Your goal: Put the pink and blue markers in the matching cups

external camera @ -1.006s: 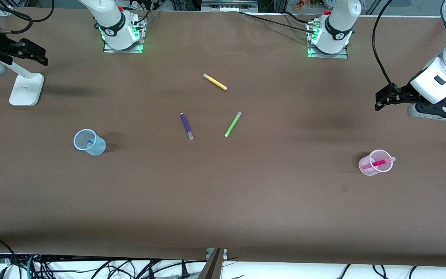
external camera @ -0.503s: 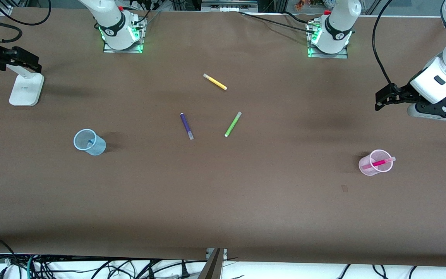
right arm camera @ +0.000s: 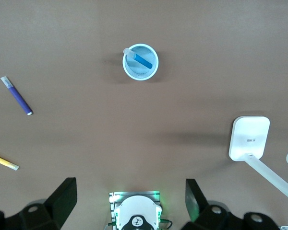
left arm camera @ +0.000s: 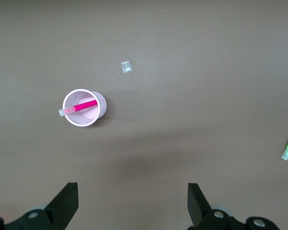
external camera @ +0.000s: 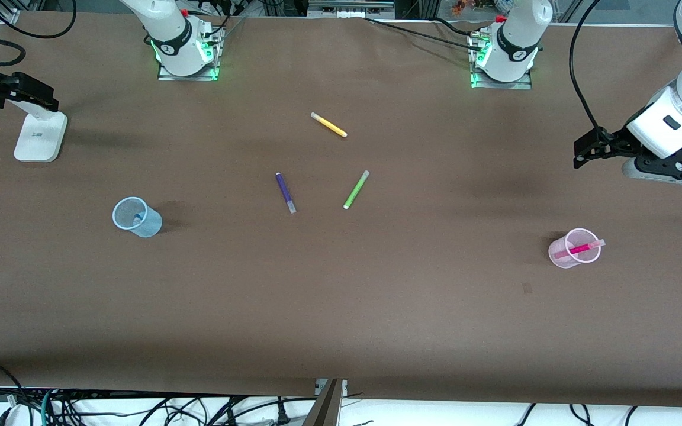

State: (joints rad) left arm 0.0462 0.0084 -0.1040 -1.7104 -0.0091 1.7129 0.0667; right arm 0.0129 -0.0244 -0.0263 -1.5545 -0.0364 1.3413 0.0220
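Judging from the front view, both placements appeared done: the pink marker (external camera: 579, 248) leaned in the pink cup (external camera: 572, 253) toward the left arm's end of the table (external camera: 412, 296), the blue cup (external camera: 136, 217) stood toward the right arm's end. In the left wrist view, the left claw (left arm camera: 133, 206) was spread wide, empty. In the right wrist view, the blue marker (right arm camera: 140, 58) was seen inside its cup; the right claw (right arm camera: 130, 206) gaped wide, empty.

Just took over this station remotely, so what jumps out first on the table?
The pink marker leans in the pink cup at the left arm's end, and the blue marker sits in the blue cup at the right arm's end. Between them lie the yellow marker, purple marker and green marker. Both tools, left and right, hang open.
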